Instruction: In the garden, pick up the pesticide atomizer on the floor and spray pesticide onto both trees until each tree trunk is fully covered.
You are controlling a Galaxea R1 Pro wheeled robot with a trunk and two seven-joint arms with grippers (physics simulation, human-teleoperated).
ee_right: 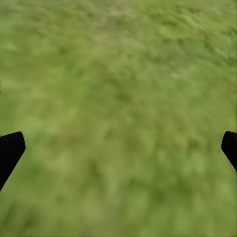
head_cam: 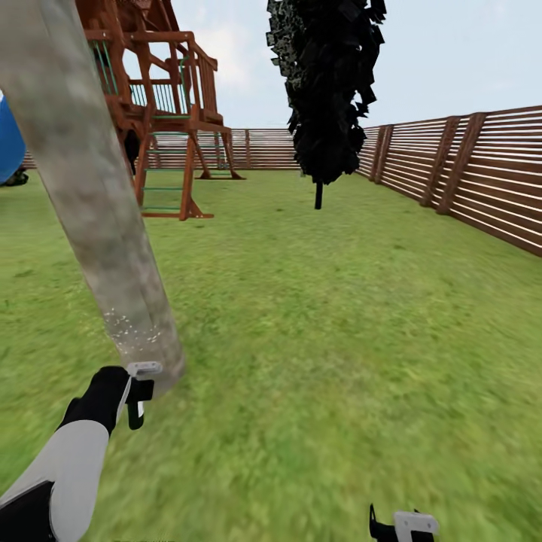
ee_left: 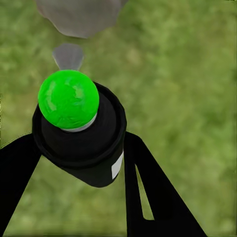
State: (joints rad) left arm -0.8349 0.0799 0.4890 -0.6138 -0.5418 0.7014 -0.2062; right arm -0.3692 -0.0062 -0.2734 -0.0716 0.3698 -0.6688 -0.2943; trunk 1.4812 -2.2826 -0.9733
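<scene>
Across the lawn [head_cam: 324,316] we face a slatted fence [head_cam: 482,173], a wooden play tower [head_cam: 162,105] and 1 dark tree [head_cam: 325,83]. Close at our left leans a pale tree trunk [head_cam: 90,196], speckled white low down. Our left hand [ee_left: 74,163] is clenched on the pesticide atomizer [ee_left: 81,138], green-topped, just beside the trunk's base. Our right hand [ee_right: 118,143] hangs released over grass.
</scene>
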